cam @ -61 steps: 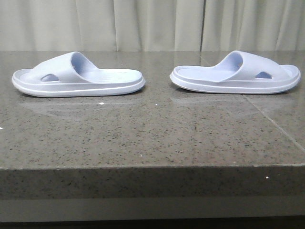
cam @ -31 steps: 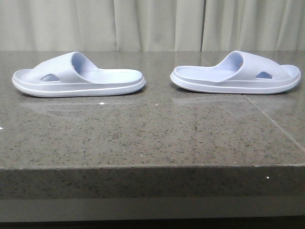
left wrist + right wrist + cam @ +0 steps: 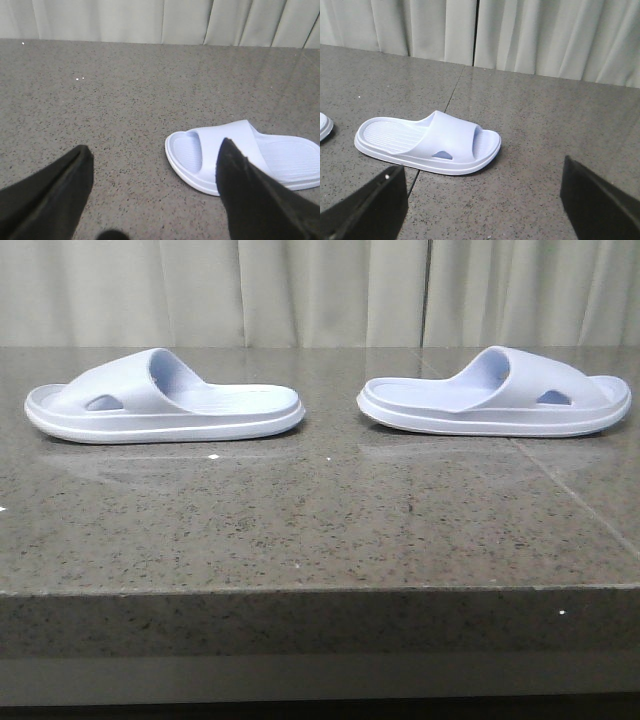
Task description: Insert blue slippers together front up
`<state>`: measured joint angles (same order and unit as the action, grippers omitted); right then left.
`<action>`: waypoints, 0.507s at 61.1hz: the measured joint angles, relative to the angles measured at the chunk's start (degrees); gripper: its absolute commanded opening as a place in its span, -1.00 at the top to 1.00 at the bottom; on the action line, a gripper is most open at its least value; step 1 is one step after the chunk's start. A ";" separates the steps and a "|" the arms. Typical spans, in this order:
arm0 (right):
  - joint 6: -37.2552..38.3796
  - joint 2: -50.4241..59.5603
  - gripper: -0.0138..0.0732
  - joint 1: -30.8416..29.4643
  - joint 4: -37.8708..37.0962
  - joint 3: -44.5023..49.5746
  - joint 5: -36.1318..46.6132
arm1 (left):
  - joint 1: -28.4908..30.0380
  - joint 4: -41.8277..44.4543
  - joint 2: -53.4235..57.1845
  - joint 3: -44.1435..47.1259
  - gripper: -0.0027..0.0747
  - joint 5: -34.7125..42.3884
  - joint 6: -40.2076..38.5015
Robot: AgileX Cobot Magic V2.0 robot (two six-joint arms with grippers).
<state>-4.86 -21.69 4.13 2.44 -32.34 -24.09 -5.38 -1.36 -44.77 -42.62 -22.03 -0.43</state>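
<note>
Two blue slippers lie flat on the speckled stone table (image 3: 320,530), soles down and well apart. The left slipper (image 3: 165,400) has its toe end at the far left, and the right slipper (image 3: 495,395) has its toe end at the far right. Neither gripper shows in the front view. My left gripper (image 3: 154,146) is open above bare stone, with the left slipper (image 3: 192,155) beside one black finger (image 3: 250,195). My right gripper (image 3: 481,167) is open too, and the right slipper (image 3: 427,142) lies a short way beyond it, untouched.
A pale pleated curtain (image 3: 320,290) hangs behind the table. The table's front edge (image 3: 320,590) runs across the front view. A seam (image 3: 570,495) crosses the stone near the right slipper. The tip of the other slipper (image 3: 324,125) shows in the right wrist view.
</note>
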 measured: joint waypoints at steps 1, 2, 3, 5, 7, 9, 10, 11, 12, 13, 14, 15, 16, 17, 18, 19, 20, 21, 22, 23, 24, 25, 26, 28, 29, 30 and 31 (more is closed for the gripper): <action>0.00 0.00 -0.79 0.00 0.00 0.00 -0.02 | 0.17 -0.37 -1.67 -0.94 -0.35 0.15 0.00; 0.00 0.00 -0.79 0.00 0.00 0.00 -0.12 | 0.29 -0.78 -2.81 -1.58 -0.35 0.28 0.00; 0.00 0.00 -0.79 0.00 0.00 0.00 -0.12 | 0.55 -1.15 -3.94 -2.22 -0.35 0.42 0.00; 0.00 0.00 -0.79 0.00 0.00 0.00 -0.12 | 1.19 -2.36 -6.73 -3.84 -0.35 0.55 0.00; 0.00 0.00 -0.79 0.00 0.00 0.00 -0.12 | 1.87 -3.84 -8.96 -5.08 -0.35 0.68 0.00; 0.00 0.00 -0.79 0.00 0.00 0.00 -0.12 | 2.97 -5.44 -11.59 -6.49 -0.35 0.79 0.00; 0.00 0.00 -0.79 0.00 0.00 0.00 -0.12 | 3.77 -6.50 -13.04 -7.31 -0.35 0.79 0.00; 0.00 0.00 -0.79 0.00 0.00 0.00 -0.12 | 4.62 -7.21 -14.41 -8.09 -0.35 0.79 0.00; 0.00 0.00 -0.79 0.00 0.00 0.00 -0.22 | 5.20 -8.31 -15.25 -8.59 -0.35 0.79 0.00; 0.00 0.00 -0.79 0.00 0.00 0.00 -0.22 | 5.79 -8.99 -16.08 -9.09 -0.35 0.79 0.00; 0.00 0.00 -0.79 0.00 0.00 0.00 -0.22 | 6.37 -9.64 -16.87 -9.58 -0.35 0.79 -0.08; 0.00 0.00 -0.79 0.00 0.00 0.00 -0.22 | 7.26 -10.57 -18.02 -10.33 -0.34 0.60 -0.08; 0.00 0.00 -0.79 0.00 0.00 0.00 -0.22 | 8.12 -11.38 -19.13 -11.10 -0.34 0.17 -0.08; 0.00 0.00 -0.79 0.00 0.00 0.00 -0.22 | 8.95 -11.90 -20.22 -11.91 -0.34 -0.41 -0.08; 0.00 0.00 -0.79 0.00 0.00 0.00 -0.22 | 9.49 -12.72 -20.94 -12.50 -0.34 -0.92 -0.08; 0.00 0.00 -0.79 0.00 0.00 0.00 -0.22 | 10.22 -13.32 -22.06 -13.37 -0.34 -1.84 0.43; 0.00 0.00 -0.79 0.00 0.00 0.00 -0.22 | 10.69 -14.39 -22.81 -13.98 -0.34 -2.59 0.75; 0.00 0.00 -0.79 0.00 0.00 0.00 -0.22 | 11.15 -15.14 -23.59 -14.60 -0.34 -3.43 1.32; 0.00 0.00 -0.79 0.00 0.11 0.00 -0.22 | 11.81 -16.58 -24.76 -15.53 -0.34 -4.78 2.46; 0.00 0.00 -0.79 0.00 0.12 0.00 -0.22 | 12.21 -17.60 -25.56 -16.15 -0.34 -5.72 3.41; 0.00 0.00 -0.79 0.00 0.12 0.00 -0.22 | 12.60 -18.83 -26.39 -16.81 -0.34 -6.77 5.17; 0.00 0.00 -0.79 0.00 0.21 0.00 -0.22 | 13.13 -20.78 -27.70 -17.80 -0.34 -8.44 6.47; 0.00 0.00 -0.79 0.00 0.21 0.00 -0.22 | 13.46 -22.29 -28.60 -18.47 -0.34 -9.61 8.57; 0.00 0.00 -0.79 0.00 0.35 0.00 -0.22 | 14.22 -26.46 -30.91 -20.11 -0.34 -12.69 12.32; 0.00 0.00 -0.79 0.00 0.34 0.00 -0.22 | 14.67 -29.04 -32.35 -21.09 -0.34 -14.53 13.86; 0.00 0.00 -0.79 0.00 0.34 0.00 -0.22 | 14.95 -30.78 -33.33 -21.73 -0.34 -15.74 16.04; 0.00 0.00 -0.79 0.00 0.34 0.00 -0.22 | 15.37 -33.23 -34.83 -22.72 -0.34 -17.58 17.43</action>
<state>-4.86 -21.69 4.13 2.79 -32.34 -24.32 10.00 -34.59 -79.60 -65.34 -39.62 17.00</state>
